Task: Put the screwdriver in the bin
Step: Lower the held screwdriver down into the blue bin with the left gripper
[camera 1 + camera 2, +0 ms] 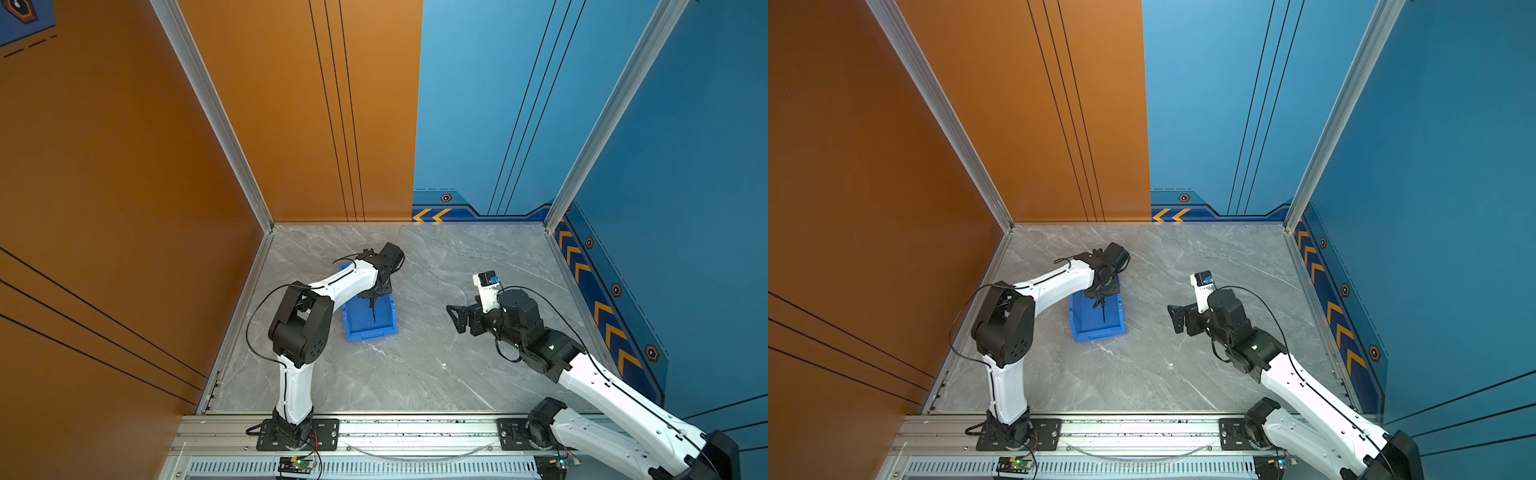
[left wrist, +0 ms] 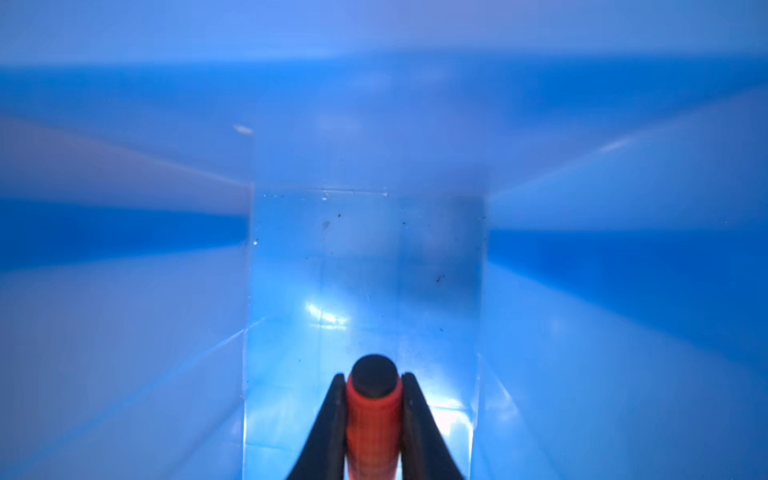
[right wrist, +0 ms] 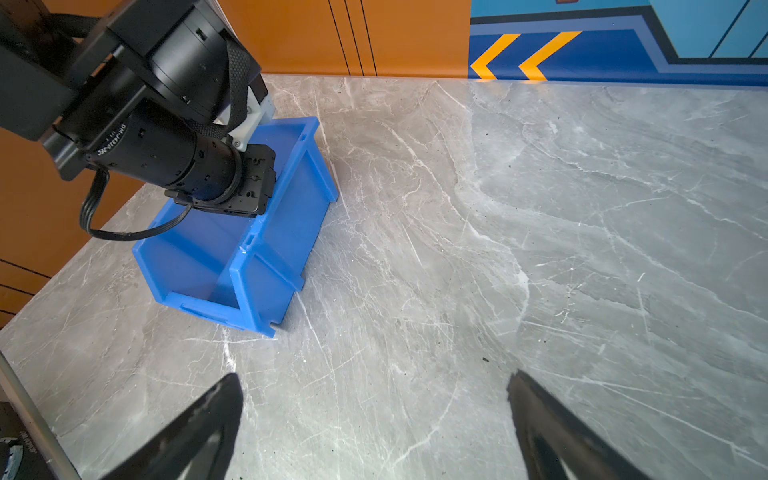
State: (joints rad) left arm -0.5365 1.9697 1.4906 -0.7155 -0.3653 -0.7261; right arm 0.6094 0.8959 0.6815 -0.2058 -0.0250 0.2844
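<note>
The blue bin stands on the marble table, left of centre, in both top views. My left gripper reaches down into it, shut on the screwdriver. The thin black shaft of the screwdriver hangs inside the bin. In the left wrist view the orange-red handle sits clamped between the black fingers, with the bin's floor just beyond. My right gripper is open and empty over bare table, to the right of the bin.
The left arm's wrist covers the far half of the bin in the right wrist view. Orange and blue walls close the table on three sides. An aluminium rail runs along the front edge.
</note>
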